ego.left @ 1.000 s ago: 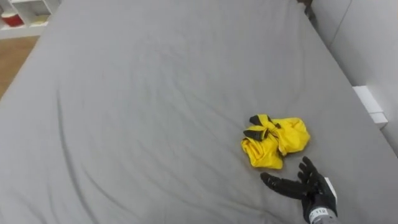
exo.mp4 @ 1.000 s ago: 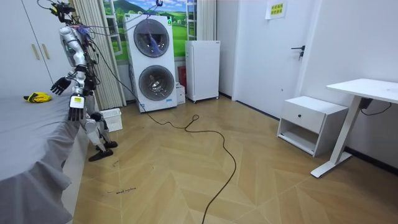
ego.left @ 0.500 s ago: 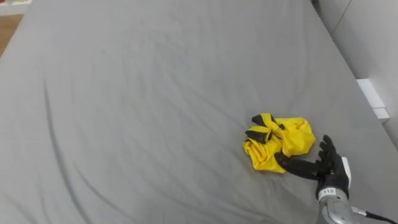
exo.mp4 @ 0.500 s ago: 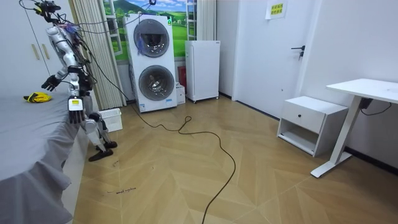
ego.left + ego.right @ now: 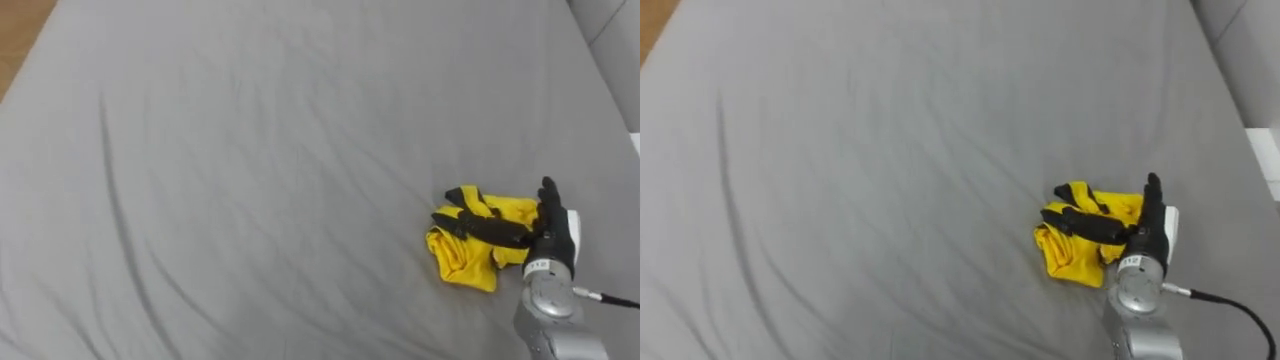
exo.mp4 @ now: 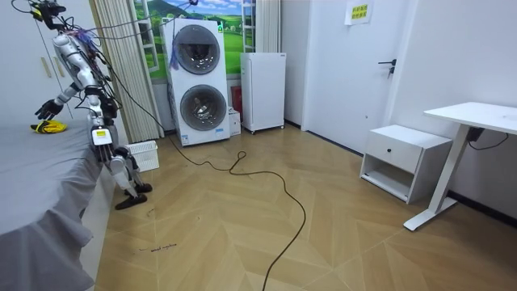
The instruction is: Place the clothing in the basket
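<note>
A crumpled yellow garment with black trim (image 5: pixel 468 257) lies on the grey bed (image 5: pixel 250 150), towards its right side. My right hand (image 5: pixel 551 226) reaches in from the lower right and rests on top of the garment, open, with its dark fingers (image 5: pixel 487 228) stretched straight across the cloth. In the room view I stand bent over the bed's edge, with the right hand (image 6: pixel 46 107) out by the garment (image 6: pixel 51 127). My left hand (image 6: pixel 101 141) hangs at my side. A white basket (image 6: pixel 145 155) stands on the floor next to the bed, behind me.
The bed sheet spreads wide and wrinkled to the left of the garment. A white wall (image 5: pixel 612 25) borders the bed on the right. Stacked washing machines (image 6: pixel 198 81), a small fridge (image 6: pixel 263 90), a white nightstand (image 6: pixel 404 160) and a desk (image 6: pixel 472 129) stand across the wooden floor.
My right hand has moved forward from the sheet below the garment onto the garment itself. I have bent further over the bed, and the eye view has shifted with it.
</note>
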You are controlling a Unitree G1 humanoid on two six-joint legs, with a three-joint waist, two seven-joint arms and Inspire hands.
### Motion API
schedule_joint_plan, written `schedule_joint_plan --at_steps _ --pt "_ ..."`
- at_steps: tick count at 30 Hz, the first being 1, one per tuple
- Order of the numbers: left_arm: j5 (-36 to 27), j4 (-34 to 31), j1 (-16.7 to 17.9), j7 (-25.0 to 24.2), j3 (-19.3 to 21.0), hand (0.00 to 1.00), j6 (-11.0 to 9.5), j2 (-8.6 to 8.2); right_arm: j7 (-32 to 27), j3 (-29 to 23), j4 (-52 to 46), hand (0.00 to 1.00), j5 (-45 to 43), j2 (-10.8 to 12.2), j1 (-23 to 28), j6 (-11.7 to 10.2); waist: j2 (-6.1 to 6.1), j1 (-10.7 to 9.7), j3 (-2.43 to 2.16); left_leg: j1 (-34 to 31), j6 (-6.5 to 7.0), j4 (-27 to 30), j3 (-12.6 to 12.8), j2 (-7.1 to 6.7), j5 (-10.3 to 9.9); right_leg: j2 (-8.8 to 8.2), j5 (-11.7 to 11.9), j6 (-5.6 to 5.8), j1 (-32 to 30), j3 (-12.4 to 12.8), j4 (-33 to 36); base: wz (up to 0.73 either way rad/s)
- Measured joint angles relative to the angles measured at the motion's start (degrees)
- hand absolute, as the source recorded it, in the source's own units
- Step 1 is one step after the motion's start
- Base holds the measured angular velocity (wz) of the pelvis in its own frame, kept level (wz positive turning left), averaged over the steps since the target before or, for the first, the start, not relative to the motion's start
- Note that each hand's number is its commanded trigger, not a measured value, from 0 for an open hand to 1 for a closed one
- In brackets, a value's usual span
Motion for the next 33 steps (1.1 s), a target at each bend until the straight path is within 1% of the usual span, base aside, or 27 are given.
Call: schedule_joint_plan --at_steps 2,3,4,5,9,11,12,13,15,16,17,18,19,20,24,28,31,33 --pt "0.76 0.01 -0.61 -0.53 -0.03 0.00 0.15 0.14 0.03 -0.02 3.59 0.00 -0.06 -0.36 -2.12 0.00 0.14 0.19 0.04 -1.09 0.36 -0.03 -0.75 -0.27 0.23 -0.21 0.01 -0.01 -0.88 -0.91 0.00 0.19" --pt "0.87 -0.09 -0.99 -0.76 -0.13 0.00 0.23 0.16 0.23 0.03 5.91 0.00 -0.10 -0.80 -3.16 0.00 0.17 0.44 0.07 -1.44 0.47 -0.05 -0.92 -0.42 0.30 -0.30 0.01 -0.01 -1.13 -0.97 -0.04 0.14" --pt "0.81 -0.09 -1.36 -0.82 -0.46 0.00 0.25 0.15 0.49 0.05 8.08 0.00 -0.11 -1.23 -4.07 0.01 0.15 0.93 0.07 -1.79 0.48 -0.04 -0.86 -0.50 0.31 -0.38 0.01 -0.02 -1.45 -1.02 -0.06 0.12" --pt "0.83 -0.09 -1.64 -0.82 -0.89 0.00 0.27 0.16 0.69 0.19 9.77 0.00 -0.06 -1.55 -5.02 0.03 0.22 1.29 0.11 -2.25 0.64 -0.06 -0.95 -0.61 0.41 -0.54 0.02 -0.03 -1.83 -1.77 -0.09 0.07" --pt "1.57 -0.13 -1.68 -0.81 -2.29 0.00 0.87 0.49 0.71 0.60 13.67 0.00 0.04 -2.04 -7.33 0.05 0.28 1.55 0.16 -3.46 0.86 -0.05 -0.83 -0.82 0.55 -0.93 0.03 -0.05 -2.77 -3.62 -0.09 0.11" --pt "1.91 -0.03 -2.34 -0.82 -2.29 0.00 1.28 0.51 0.72 0.61 15.56 0.00 0.40 -3.08 -8.07 0.02 0.28 2.09 0.17 -4.25 1.11 -0.05 -0.81 -0.93 0.72 -1.04 0.03 -0.06 -3.36 -3.92 -0.08 0.17" --pt "1.90 0.08 -3.11 -0.82 -2.29 0.00 1.51 0.60 0.73 0.61 17.22 0.00 0.63 -4.10 -8.50 -0.06 0.27 2.58 0.18 -4.89 1.21 0.01 -0.84 -0.96 0.79 -1.08 0.04 -0.07 -3.84 -4.02 -0.06 0.19" --pt "1.90 0.18 -3.81 -0.82 -2.30 0.00 1.65 0.75 0.73 0.66 19.14 0.00 0.62 -4.84 -9.23 -0.06 0.25 2.92 0.26 -5.49 1.26 0.18 -0.95 -1.01 0.83 -1.11 0.04 -0.07 -4.23 -4.12 -0.05 0.22" --pt "1.90 0.49 -4.88 -0.76 -2.32 0.00 1.89 0.91 0.72 0.66 22.30 0.00 0.29 -5.38 -10.54 -0.29 0.33 3.70 0.45 -6.12 1.37 0.28 -1.25 -1.06 0.97 -1.18 0.04 -0.07 -4.82 -4.41 0.29 0.15" --pt "1.89 0.56 -5.56 -0.73 -2.46 0.00 1.96 0.90 0.69 0.66 24.17 0.00 -0.26 -5.64 -11.10 -0.58 0.47 4.05 0.76 -6.19 1.38 0.32 -1.61 -1.10 1.03 -1.32 0.04 -0.07 -4.92 -5.19 0.68 0.20" --pt "1.88 0.53 -5.98 -0.72 -2.67 0.00 2.00 0.90 0.64 0.59 25.12 0.00 -1.30 -5.87 -11.14 -0.61 0.65 3.99 0.91 -6.33 1.42 0.33 -2.23 -1.26 1.13 -1.40 0.04 -0.07 -4.91 -5.47 0.74 0.24" --pt "1.88 0.52 -6.16 -0.72 -2.86 0.00 2.00 0.90 0.63 0.57 25.82 0.20 -1.90 -6.04 -11.24 -0.63 0.73 3.95 0.99 -6.43 1.44 0.32 -2.20 -1.32 1.18 -1.42 0.04 -0.07 -4.92 -5.44 0.71 0.24" --pt "1.89 0.49 -6.26 -0.72 -3.09 0.00 2.05 0.85 0.64 0.56 26.44 0.67 -2.45 -6.47 -11.56 -0.52 0.83 4.02 1.08 -6.76 1.56 0.33 -2.17 -1.44 1.25 -1.51 0.04 -0.07 -5.08 -5.50 0.63 0.12" --pt "1.89 0.49 -6.26 -0.72 -3.10 0.00 2.22 0.83 0.65 0.54 26.65 1.00 -2.74 -6.88 -11.76 -0.48 0.92 4.07 1.13 -7.21 1.66 0.33 -2.17 -1.56 1.37 -1.62 0.04 -0.07 -5.51 -5.58 0.63 0.07" --pt "1.89 0.28 -6.58 -0.70 -3.07 0.00 2.87 0.84 0.69 0.53 28.83 1.00 -3.12 -7.93 -12.78 -0.54 0.95 3.94 1.11 -8.47 2.12 0.38 -2.26 -1.91 1.67 -1.99 0.04 -0.07 -6.46 -6.44 0.59 0.11" --pt "1.83 0.43 -8.18 -0.53 -3.16 0.00 3.65 0.86 0.57 -0.08 32.31 1.00 -3.12 -10.39 -14.19 -0.44 0.96 4.07 1.10 -9.28 2.67 0.46 -2.18 -2.41 2.10 -2.39 0.04 -0.06 -6.93 -6.79 0.29 0.11" --pt "1.63 0.65 -9.36 -0.49 -3.24 0.00 3.65 0.86 0.44 -0.34 32.78 1.00 -2.52 -10.66 -14.42 -0.43 1.25 4.07 1.04 -9.92 2.83 0.97 -2.15 -2.65 2.19 -2.56 0.06 -0.03 -7.02 -6.80 -0.03 0.01" --pt "0.80 0.42 -9.45 -0.43 -3.45 0.00 3.60 0.86 0.49 -1.04 32.86 1.00 -0.86 -10.94 -14.43 -0.03 1.55 4.06 0.91 -10.05 2.86 1.22 -2.10 -2.68 2.21 -2.59 0.06 -0.03 -7.03 -6.76 -0.02 0.00"
